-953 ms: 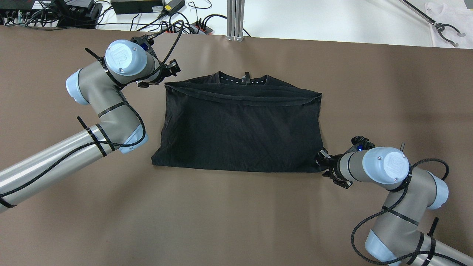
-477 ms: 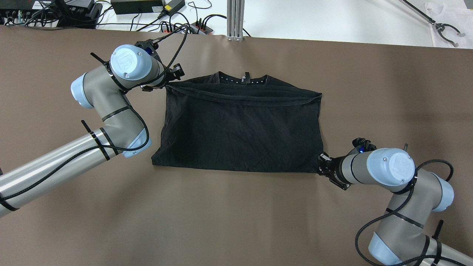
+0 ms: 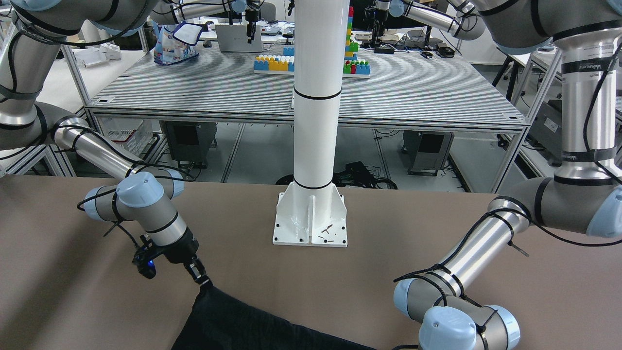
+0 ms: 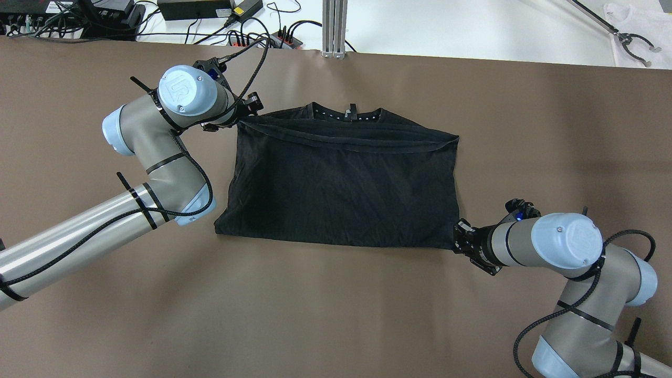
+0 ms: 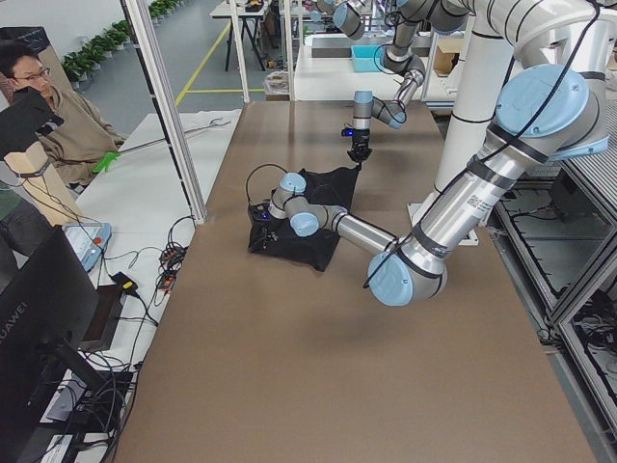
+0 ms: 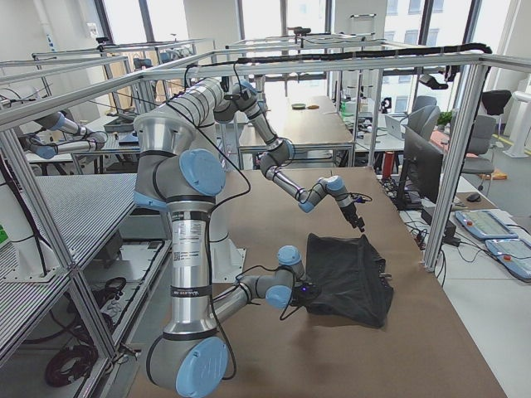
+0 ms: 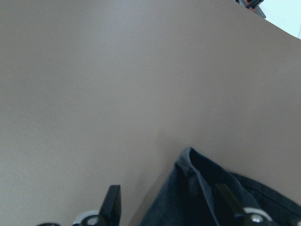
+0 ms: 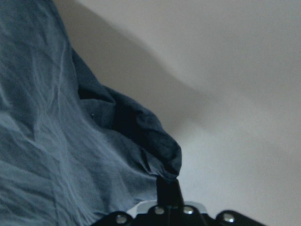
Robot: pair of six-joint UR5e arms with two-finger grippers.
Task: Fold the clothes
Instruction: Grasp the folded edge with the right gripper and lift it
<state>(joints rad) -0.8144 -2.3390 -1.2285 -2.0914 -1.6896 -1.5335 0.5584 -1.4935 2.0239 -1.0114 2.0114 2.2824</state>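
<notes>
Overhead: logged black cotton T-shirt (image 4: 341, 184), folded once, lying flat except for its raised near-right corner, mid-way across the brown table (image 4: 336, 315). Checked against half a second and one second back. Found left gripper (image 4: 245, 116) shifted right, from just beside the far-left corner to hovering above it. Found right gripper (image 4: 458, 237) at the near-right (robot-side) corner, drifted slightly right. Read this as both corners being taken for the next fold, with the right one already lifted.

Front-facing: confirmed right gripper narrowed onto its corner, cloth drawn to a peak at the tip. Cannot see the left gripper here.

Left wrist: caught what overhead hides, namely fingers (image 7: 113, 200) spread apart with the cloth corner lying beneath them, not pinched.

Right wrist: saw cloth bunched over and around the closed jaws. Judged them clamped on the shirt corner.

Side views: too small to add grip detail.
</notes>
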